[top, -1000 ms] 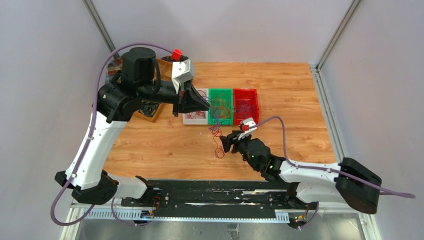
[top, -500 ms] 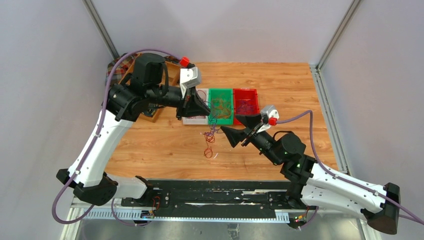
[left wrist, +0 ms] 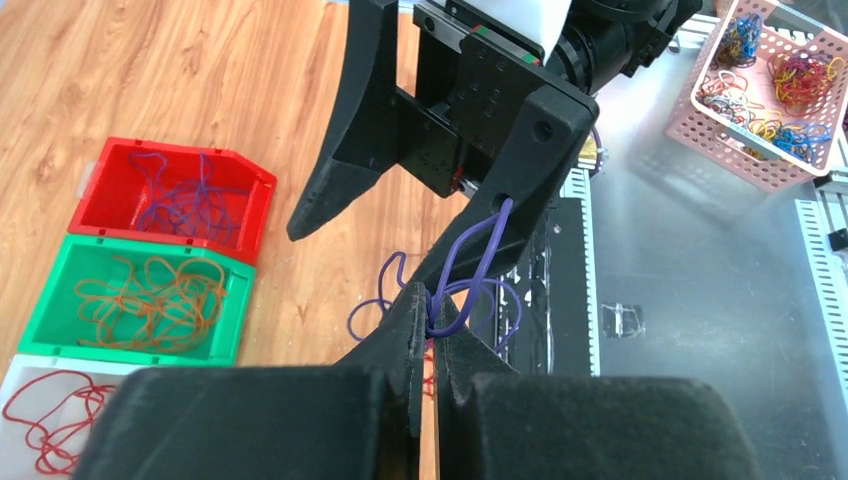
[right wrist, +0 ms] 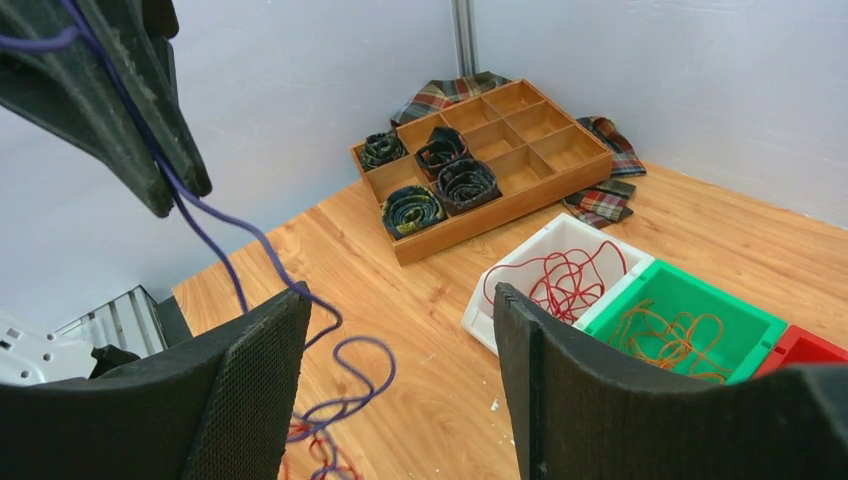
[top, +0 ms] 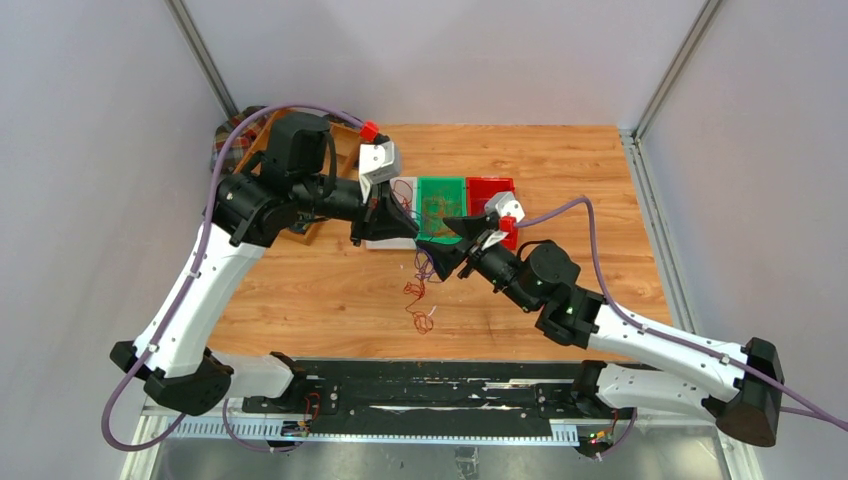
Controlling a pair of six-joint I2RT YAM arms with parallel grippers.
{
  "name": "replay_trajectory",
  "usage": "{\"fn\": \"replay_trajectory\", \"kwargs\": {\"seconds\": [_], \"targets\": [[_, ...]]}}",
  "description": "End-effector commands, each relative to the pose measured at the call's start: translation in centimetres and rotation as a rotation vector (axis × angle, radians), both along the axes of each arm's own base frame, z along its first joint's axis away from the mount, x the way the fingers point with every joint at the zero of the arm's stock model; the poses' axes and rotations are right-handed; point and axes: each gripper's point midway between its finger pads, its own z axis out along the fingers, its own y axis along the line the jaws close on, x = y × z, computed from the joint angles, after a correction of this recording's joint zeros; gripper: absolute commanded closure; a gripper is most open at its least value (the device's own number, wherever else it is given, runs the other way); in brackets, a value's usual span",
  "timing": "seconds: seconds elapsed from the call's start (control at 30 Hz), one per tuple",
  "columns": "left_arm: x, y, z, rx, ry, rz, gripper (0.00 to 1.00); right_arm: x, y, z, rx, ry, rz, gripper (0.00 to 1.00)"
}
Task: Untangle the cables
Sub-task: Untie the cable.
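My left gripper (left wrist: 432, 312) is shut on a purple cable (left wrist: 470, 262) and holds it above the table. Below the pinch the strand loops down to a small red and purple clump (top: 416, 293) hanging above the wood. My right gripper (right wrist: 400, 335) is open, its two fingers (left wrist: 350, 165) standing wide apart just beyond the left fingertips (right wrist: 130, 110). The purple cable (right wrist: 345, 350) hangs past the inner face of the right gripper's left finger without being pinched. In the top view the left gripper (top: 410, 236) and the right gripper (top: 432, 241) almost meet.
Three bins sit side by side: white (top: 383, 238) with red cables, green (top: 441, 187) with orange ones, red (top: 491, 187) with purple ones. A wooden divided tray (right wrist: 480, 165) with dark coiled bundles stands at the back left on plaid cloth. A pink basket (left wrist: 770, 85) lies off the table.
The right arm swung up and left from the table's front, bringing its open gripper to the left fingertips. The left gripper stayed shut on the purple cable, and the hanging clump drifted left.
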Motion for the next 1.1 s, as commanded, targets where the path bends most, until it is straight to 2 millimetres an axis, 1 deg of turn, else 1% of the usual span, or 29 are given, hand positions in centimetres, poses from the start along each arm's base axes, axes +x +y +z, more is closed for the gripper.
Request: {"fn": "replay_trajectory", "kwargs": {"seconds": [0.0,0.07,0.17,0.23,0.33,0.4,0.47,0.6,0.63,0.73,0.87,1.0,1.07], "targets": [[-1.1,0.4,0.2,-0.011,-0.019,-0.028,1.0,0.1,-0.1,3.5,0.098,-0.053,-0.003,0.33],[-0.8,0.4,0.1,-0.004,-0.032,-0.014,1.0,-0.4,0.2,3.3,0.093,-0.044,0.028,0.32],[0.0,0.5,0.0,0.012,-0.058,0.015,1.0,-0.9,-0.2,1.9,0.08,-0.008,0.039,0.32],[0.8,0.6,0.0,0.029,-0.078,0.051,1.0,-1.2,-1.0,1.0,0.09,0.013,0.031,0.32],[2.1,0.9,-0.1,0.055,-0.113,0.106,1.0,-1.5,-2.8,-0.5,0.107,0.038,-0.01,0.32],[2.4,1.0,0.0,0.061,-0.128,0.119,1.0,-1.7,-3.8,-1.5,0.111,0.051,-0.024,0.32],[2.5,1.0,0.3,0.058,-0.134,0.126,1.0,-2.3,-4.0,-2.7,0.101,0.068,-0.004,0.31],[2.4,1.0,0.9,0.049,-0.146,0.126,1.0,-3.3,-3.0,-5.7,0.039,0.12,0.066,0.27],[2.3,0.9,1.0,0.047,-0.145,0.125,1.0,-3.7,-2.4,-6.1,0.03,0.126,0.099,0.26],[2.4,0.8,1.3,0.043,-0.148,0.125,1.0,-3.9,-0.7,-6.9,-0.001,0.129,0.142,0.25],[2.3,0.8,1.8,0.033,-0.152,0.128,1.0,-2.8,0.9,-6.9,-0.006,0.097,0.096,0.25],[1.9,0.6,2.6,0.012,-0.144,0.119,1.0,-0.8,2.0,-6.7,0.016,0.072,0.008,0.25],[1.6,0.6,3.1,-0.001,-0.139,0.114,1.0,-0.2,2.9,-6.6,0.034,0.065,-0.001,0.28]]}}
